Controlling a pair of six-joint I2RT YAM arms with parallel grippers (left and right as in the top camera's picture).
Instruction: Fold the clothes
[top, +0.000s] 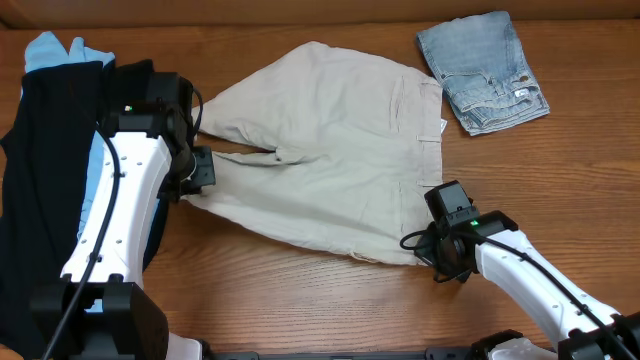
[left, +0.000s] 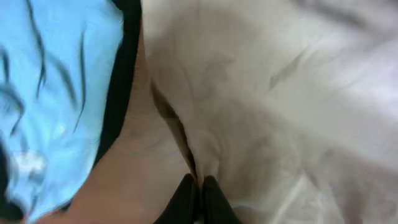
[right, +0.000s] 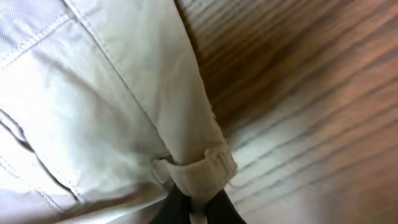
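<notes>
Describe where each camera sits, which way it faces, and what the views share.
Overhead: fixed above the wooden table, looking straight down on the beige cotton shorts; the white left arm and right arm show.
Left wrist: on the left arm, looking down past the left end effector, pinched on the shorts' leg edge beside a light blue garment.
Right wrist: on the right arm, looking down past the right end effector, clamped on the shorts by a belt loop.
Shared: all three show the shorts.

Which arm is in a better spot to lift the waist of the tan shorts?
Right. The right tool pinches the shorts at the waistband, by a belt loop; the left tool grips the leg end.
</notes>
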